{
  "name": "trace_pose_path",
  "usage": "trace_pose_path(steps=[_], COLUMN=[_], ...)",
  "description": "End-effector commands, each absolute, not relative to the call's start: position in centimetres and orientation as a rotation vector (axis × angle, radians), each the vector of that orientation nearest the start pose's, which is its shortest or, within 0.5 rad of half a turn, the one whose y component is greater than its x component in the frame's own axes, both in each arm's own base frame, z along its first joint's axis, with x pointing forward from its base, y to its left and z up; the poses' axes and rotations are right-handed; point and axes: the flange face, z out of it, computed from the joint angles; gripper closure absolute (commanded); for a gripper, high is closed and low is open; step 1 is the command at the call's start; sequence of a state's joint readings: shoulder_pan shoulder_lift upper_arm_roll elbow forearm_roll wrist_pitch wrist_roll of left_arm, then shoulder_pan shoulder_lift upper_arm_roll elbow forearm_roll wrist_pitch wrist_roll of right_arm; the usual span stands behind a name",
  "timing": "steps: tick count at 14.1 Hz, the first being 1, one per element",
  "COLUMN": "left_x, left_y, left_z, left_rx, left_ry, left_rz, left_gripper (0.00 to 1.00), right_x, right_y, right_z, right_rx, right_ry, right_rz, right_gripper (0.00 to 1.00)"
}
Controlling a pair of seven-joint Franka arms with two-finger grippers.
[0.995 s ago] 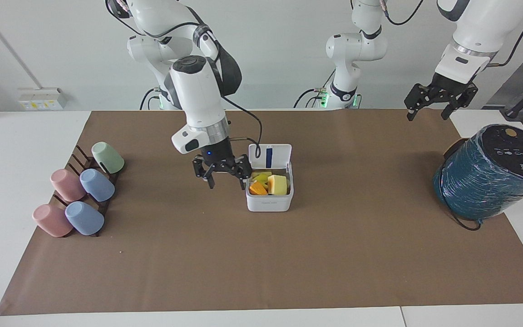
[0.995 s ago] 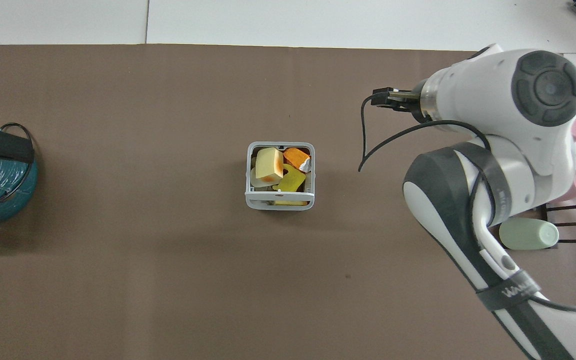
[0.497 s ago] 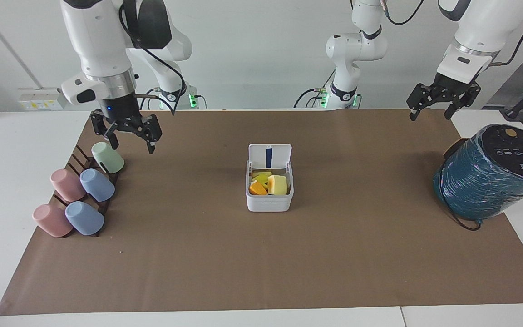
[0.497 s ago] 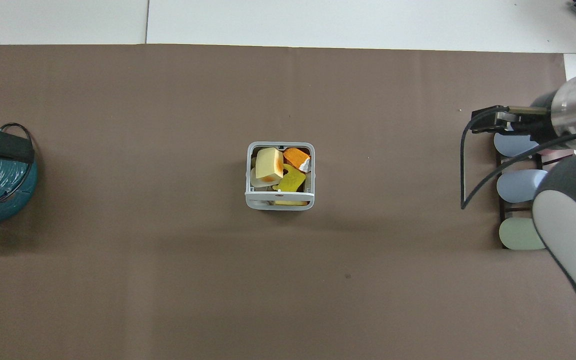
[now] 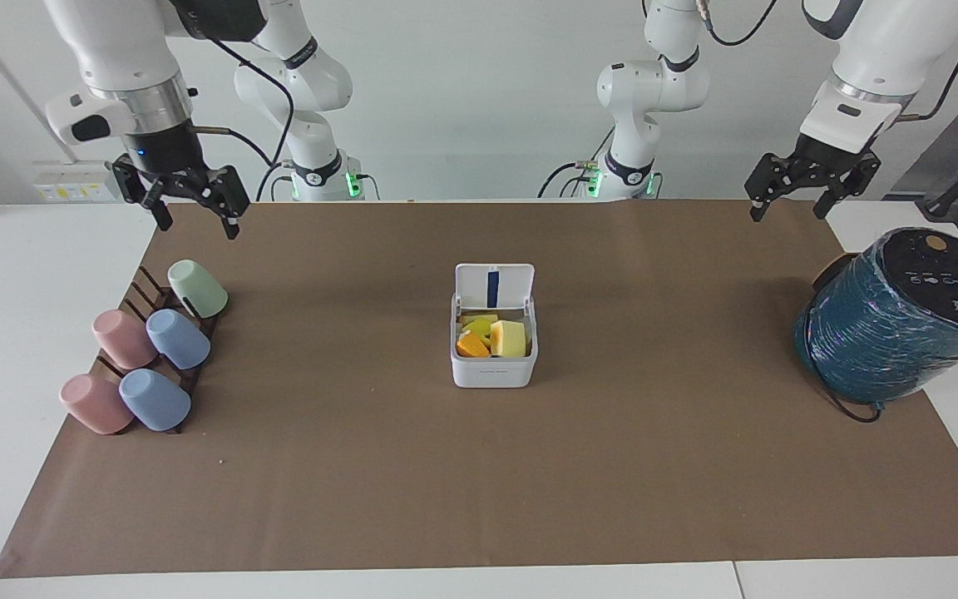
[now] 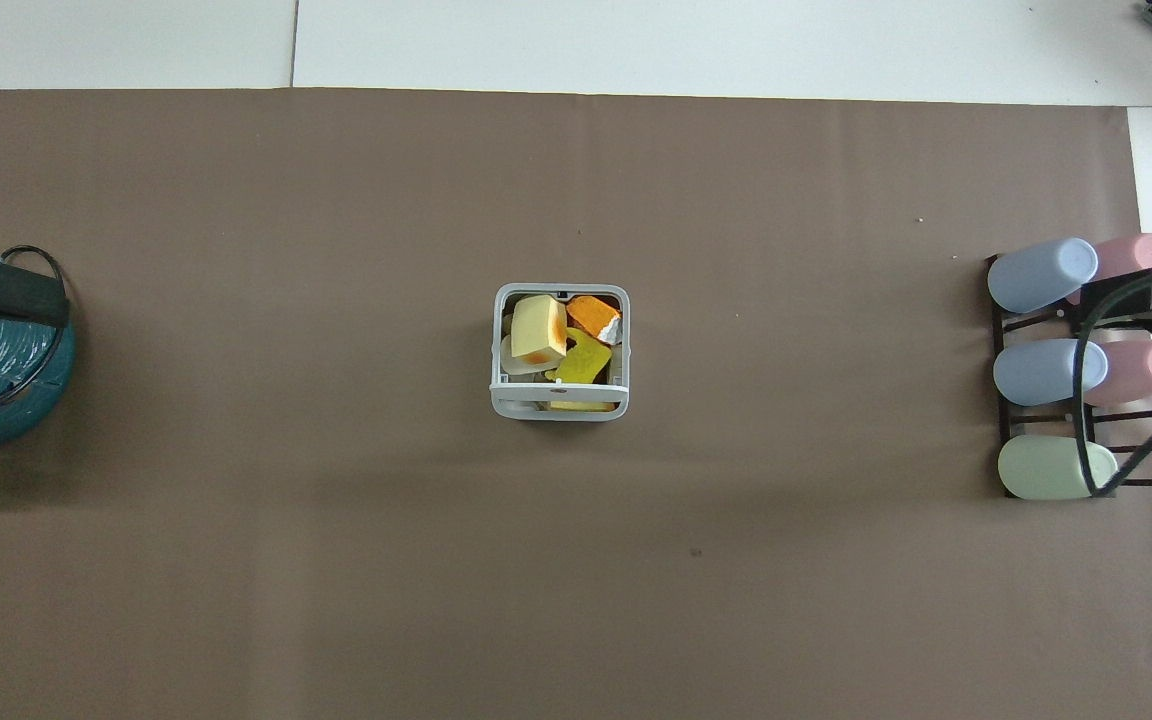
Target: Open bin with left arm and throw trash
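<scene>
The bin [image 5: 493, 370] is a small white box in the middle of the brown mat, its lid [image 5: 494, 287] standing open with a blue strip on its underside. In it lie the trash scraps: an orange one [image 5: 471, 345], a bright yellow one [image 5: 479, 326] and a pale yellow one [image 5: 510, 339]. The overhead view shows the bin's grey rim [image 6: 497, 350] and the scraps [image 6: 538, 328] inside. My right gripper [image 5: 194, 218] is open and empty, raised over the mat's corner by the cup rack. My left gripper [image 5: 785, 210] is open and empty, and waits raised over the mat's other corner at the robots' end.
A big teal wrapped cylinder [image 5: 903, 316] lies at the left arm's end of the table. Several pastel cups on a dark rack [image 5: 146, 349] stand at the right arm's end, and also show in the overhead view [image 6: 1066, 360].
My right gripper has swung up and away from beside the bin to above the mat's corner by the cup rack. The left arm, bin and scraps have not moved.
</scene>
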State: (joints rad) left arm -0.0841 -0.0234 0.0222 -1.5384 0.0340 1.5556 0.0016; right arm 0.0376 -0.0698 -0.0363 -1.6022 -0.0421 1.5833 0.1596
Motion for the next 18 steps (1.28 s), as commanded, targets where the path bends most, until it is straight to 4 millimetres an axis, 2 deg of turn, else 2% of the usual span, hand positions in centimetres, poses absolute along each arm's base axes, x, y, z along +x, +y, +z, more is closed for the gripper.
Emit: trace_pose_path(steps=[1,18], left_x=[53.94,53.97], left_y=[-2.69,-2.71], left_z=[65.22,65.25], left_rx=[-3.086,-3.086], left_ry=[0.106,0.123], left_rz=[-0.059,-0.063], left_gripper=[0.00,0.00], right_x=[53.05,52.27], right_y=[0.19,-0.32], right_z=[64.05,63.63], right_rx=[-3.113,-3.114], right_ry=[0.234,0.241], right_rz=[-0.062,-0.024], right_gripper=[0.00,0.00])
